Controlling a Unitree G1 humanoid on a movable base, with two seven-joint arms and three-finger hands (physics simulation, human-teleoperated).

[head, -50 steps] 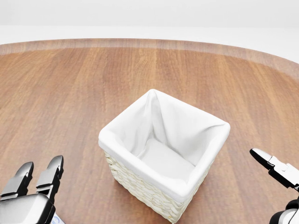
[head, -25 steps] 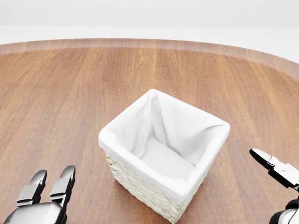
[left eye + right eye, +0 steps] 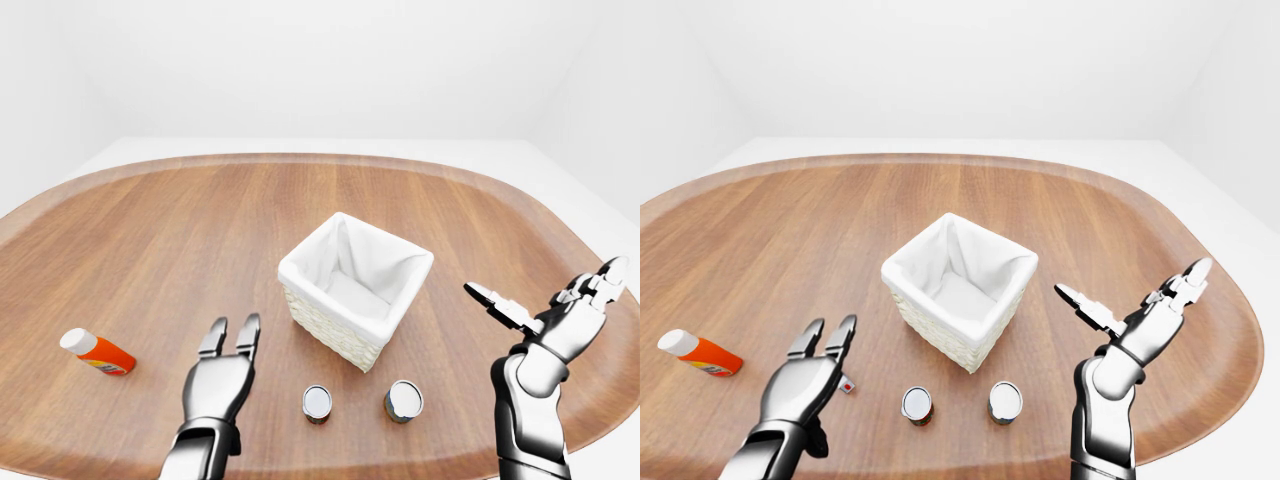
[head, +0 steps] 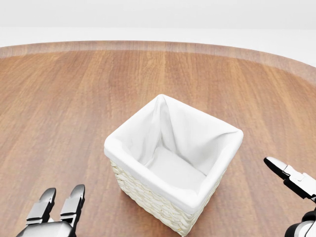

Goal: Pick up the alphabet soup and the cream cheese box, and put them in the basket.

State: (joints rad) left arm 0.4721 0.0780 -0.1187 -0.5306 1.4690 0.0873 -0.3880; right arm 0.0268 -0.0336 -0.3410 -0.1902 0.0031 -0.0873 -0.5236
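Observation:
The white-lined wicker basket (image 3: 355,285) stands mid-table. Below it in the left-eye view stand two small cans, one (image 3: 317,403) with a reddish label and one (image 3: 404,400) to its right; I cannot tell which is the alphabet soup. My left hand (image 3: 232,335) hovers open, left of the cans, fingers stretched toward the basket. Under it in the right-eye view peeks a small red-and-white corner (image 3: 846,385), possibly the cream cheese box, mostly hidden. My right hand (image 3: 540,300) is raised open, right of the basket, holding nothing.
An orange bottle with a white cap (image 3: 97,352) lies at the left of the wooden table (image 3: 150,230). The table's rounded edge runs close below the cans and near my right arm.
In the head view my left hand has slid rightward and down toward the bottom edge, still open. The right hand and the basket have not moved.

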